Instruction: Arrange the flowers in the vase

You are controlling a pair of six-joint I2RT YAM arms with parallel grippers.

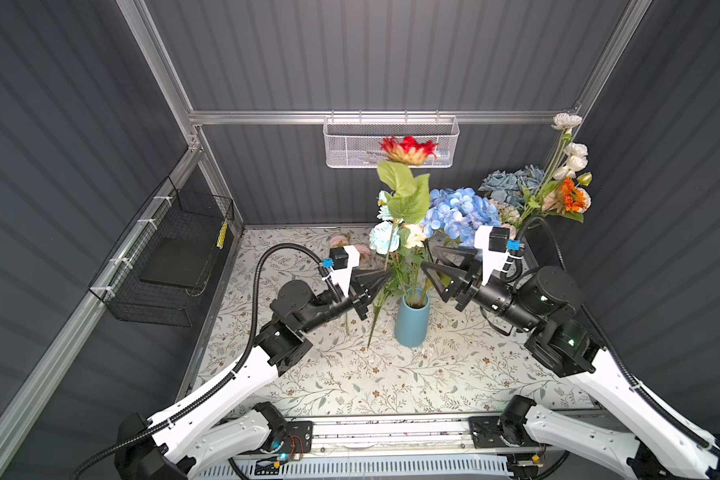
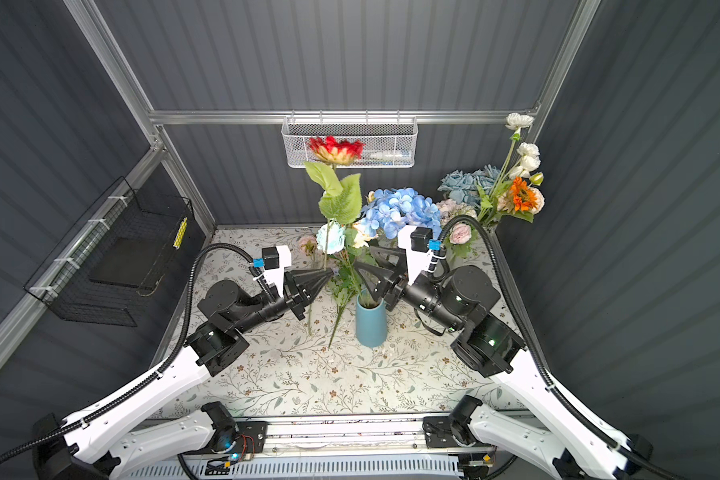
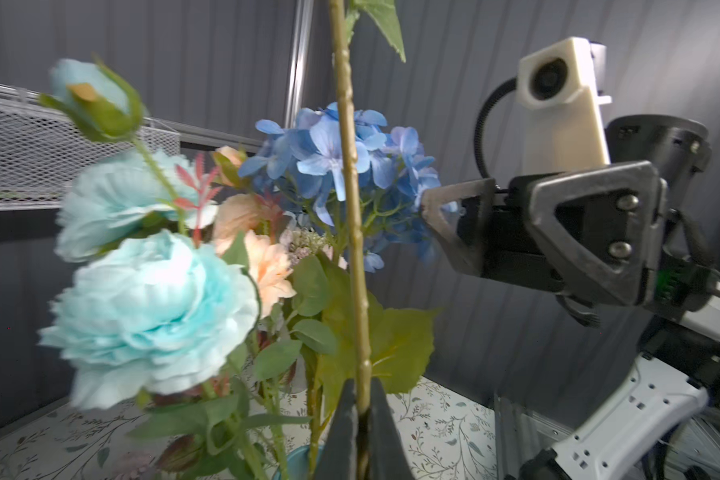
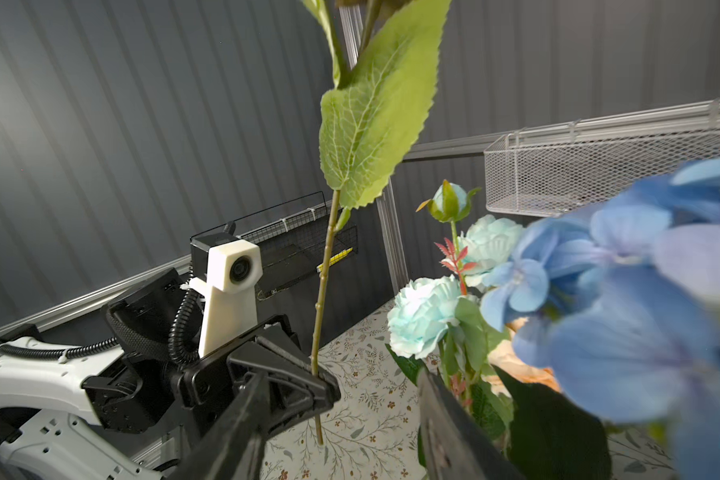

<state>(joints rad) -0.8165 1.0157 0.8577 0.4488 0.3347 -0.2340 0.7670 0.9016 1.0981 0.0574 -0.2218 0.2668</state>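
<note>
In the vase [image 1: 410, 328], pale blue blossoms [image 1: 384, 237] are seated. A red spray [image 1: 408, 150] is clamped, uninserted, by the left gripper [image 1: 385, 276] at nine o'clock; the right gripper [image 1: 429, 256] is parted, seemingly empty.

The vase's [image 1: 411, 328] mouth was crowded with stems [image 1: 415, 296], and blue blossoms [image 1: 460, 216] overhung it from behind. The left gripper [image 1: 386, 275], clamped on a tall red-headed flower [image 1: 408, 149], blocked the vase's left side. The right gripper [image 1: 429, 257], jaws apart, hung just over its right rim. The table [image 1: 371, 386] in front lay bare. Another bunch [image 1: 558, 195] filled the back right corner.
</note>
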